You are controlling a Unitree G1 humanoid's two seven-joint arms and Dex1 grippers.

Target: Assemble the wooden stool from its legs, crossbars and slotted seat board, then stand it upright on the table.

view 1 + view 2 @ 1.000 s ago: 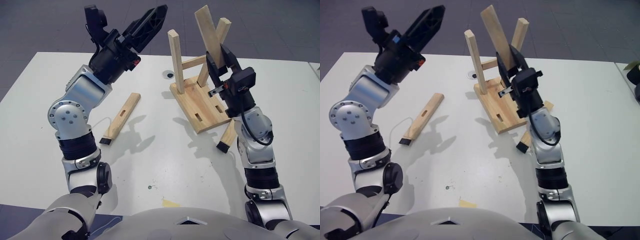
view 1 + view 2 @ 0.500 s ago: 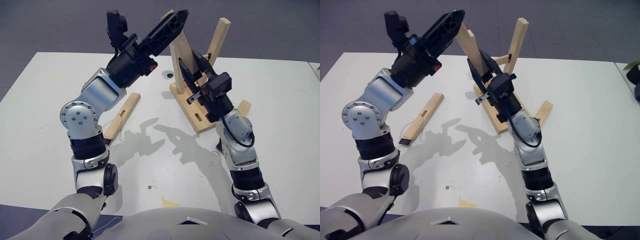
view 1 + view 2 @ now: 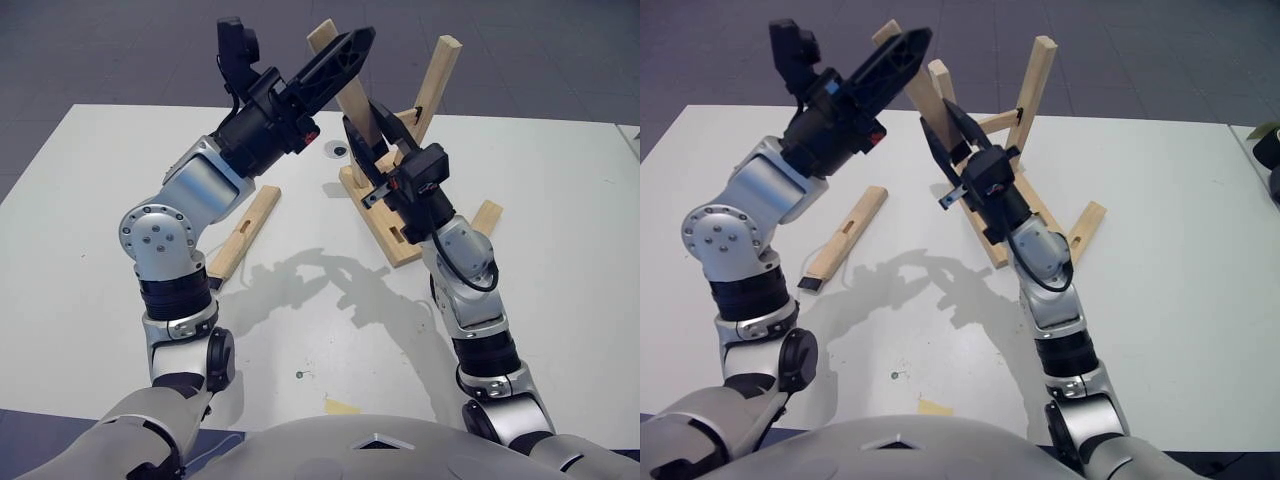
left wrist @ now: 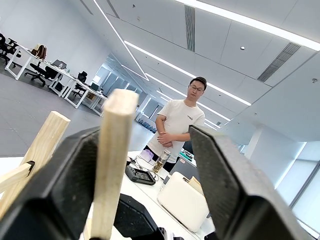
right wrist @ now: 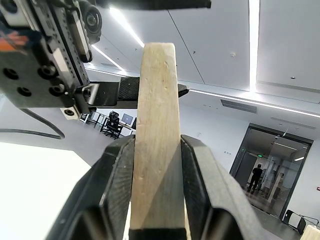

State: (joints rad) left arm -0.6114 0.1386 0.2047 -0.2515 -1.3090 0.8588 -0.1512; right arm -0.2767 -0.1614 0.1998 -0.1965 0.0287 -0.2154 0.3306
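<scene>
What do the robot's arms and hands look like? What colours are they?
The left arm and right arm are shiny silver with big round joints and black rings lower down. The left hand is black with two long pointed fingers, a small red mark and a black camera block. The right hand is black too, and a thin black cable loops along its forearm.

Odds and ends around the cable hole [image 3: 340, 151] in my white table [image 3: 560, 200]

Well on my side of the hole, near the table's front edge, lies a small yellow scrap [image 3: 340, 406], and a dark speck [image 3: 299, 375] sits just beside it. Past the hole, beyond the far edge, runs dark grey floor [image 3: 120, 50]. Far to the right of the hole, off the table, a dark object [image 3: 1268, 150] shows partly.
</scene>
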